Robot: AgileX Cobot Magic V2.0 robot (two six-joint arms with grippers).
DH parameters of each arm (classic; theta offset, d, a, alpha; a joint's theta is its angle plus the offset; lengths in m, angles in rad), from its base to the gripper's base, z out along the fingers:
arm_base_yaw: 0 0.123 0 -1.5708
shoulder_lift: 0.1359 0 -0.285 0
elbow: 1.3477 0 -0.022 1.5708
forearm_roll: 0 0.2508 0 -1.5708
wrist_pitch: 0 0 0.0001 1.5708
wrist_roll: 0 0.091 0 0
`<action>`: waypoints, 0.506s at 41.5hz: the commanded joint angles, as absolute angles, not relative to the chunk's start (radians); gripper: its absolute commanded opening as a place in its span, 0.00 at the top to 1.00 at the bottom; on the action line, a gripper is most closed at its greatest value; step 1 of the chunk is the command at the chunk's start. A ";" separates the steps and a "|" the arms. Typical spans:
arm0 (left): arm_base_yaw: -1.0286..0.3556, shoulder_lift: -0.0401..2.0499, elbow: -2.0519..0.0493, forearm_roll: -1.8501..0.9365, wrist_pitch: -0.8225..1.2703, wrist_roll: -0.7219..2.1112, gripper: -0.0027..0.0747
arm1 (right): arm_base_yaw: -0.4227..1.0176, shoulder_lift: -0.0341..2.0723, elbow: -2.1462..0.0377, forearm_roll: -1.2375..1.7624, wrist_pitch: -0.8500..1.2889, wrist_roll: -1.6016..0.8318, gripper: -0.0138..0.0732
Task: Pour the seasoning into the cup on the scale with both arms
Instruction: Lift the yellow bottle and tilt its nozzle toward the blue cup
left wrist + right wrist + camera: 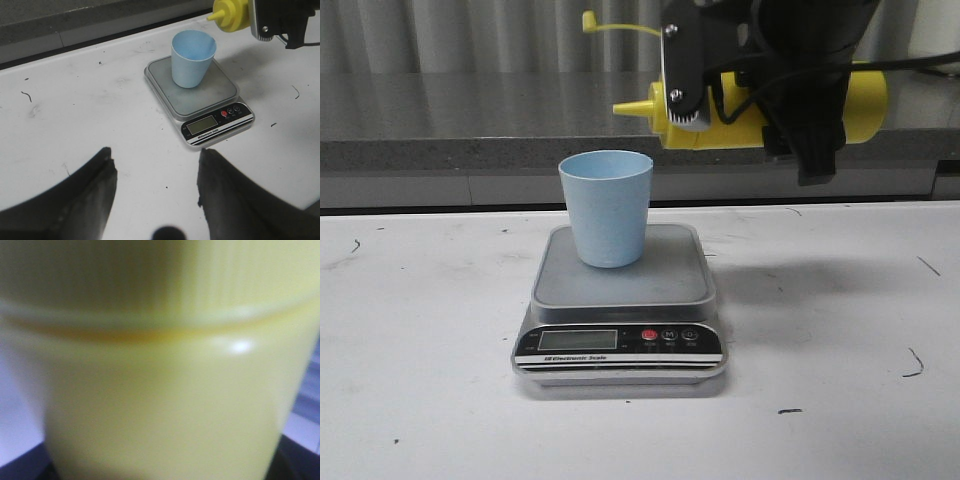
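Note:
The pale blue cup [606, 207] stands upright on the grey platform of the scale [620, 295]; both also show in the left wrist view, the cup [192, 57] on the scale [200, 97]. My right gripper [735, 105] is shut on the yellow seasoning bottle [860, 105], held on its side above and right of the cup. Its nozzle [632, 107] points left, just over the cup's rim. The bottle fills the right wrist view [160, 390]. My left gripper [156, 172] is open and empty over the bare table, short of the scale.
The scale's black front panel [618, 341] faces the table's front edge. A grey counter ledge [470, 150] runs along the back. The bottle's tethered cap [590, 20] sticks out to the left above the nozzle. White table [420, 380] lies on both sides of the scale.

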State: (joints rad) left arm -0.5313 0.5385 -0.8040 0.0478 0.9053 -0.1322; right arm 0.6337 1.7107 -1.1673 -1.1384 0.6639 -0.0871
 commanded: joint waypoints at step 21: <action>-0.535 0.541 -0.830 0.047 0.836 -0.143 0.49 | 0.646 1.678 -1.206 -1.576 0.733 -0.100 0.40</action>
State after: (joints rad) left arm -0.5313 0.5385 -0.8040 0.0478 0.9053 -0.1322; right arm 0.6466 1.7285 -1.1694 -1.4603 0.6925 -0.0888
